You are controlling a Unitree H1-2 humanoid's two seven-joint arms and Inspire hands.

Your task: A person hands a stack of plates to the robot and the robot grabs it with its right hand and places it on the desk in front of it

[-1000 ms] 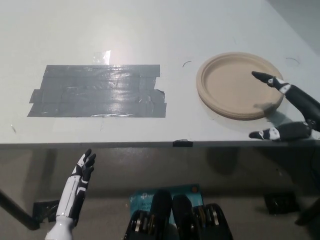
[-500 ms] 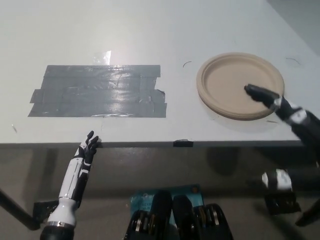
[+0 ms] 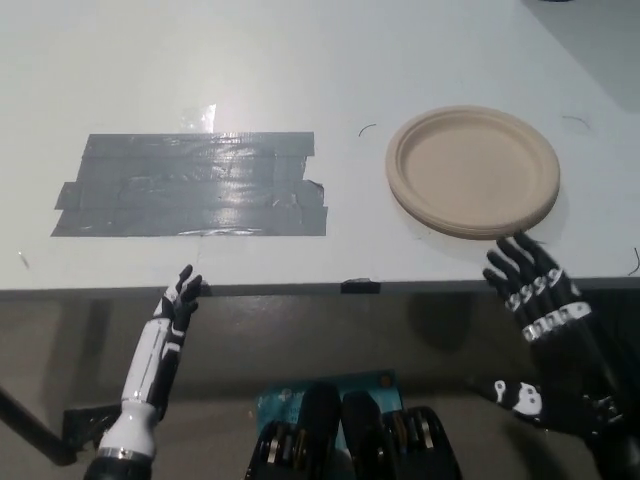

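Observation:
A stack of tan plates lies flat on the white desk, right of centre, with nothing touching it. My black right hand hangs at the desk's front edge just below the stack, open, fingers spread and empty. Low at the left, my white left hand rests with its fingertips at the desk's front edge, fingers straight and apart, holding nothing.
A large patch of grey tape strips covers the desk left of centre. A small dark tab sits on the front edge. Below the desk, a blue item lies on the floor.
My right hand has come off the plates and drawn back toward me, to the desk edge. The stack stays on the desk. The left hand has risen slightly to the edge.

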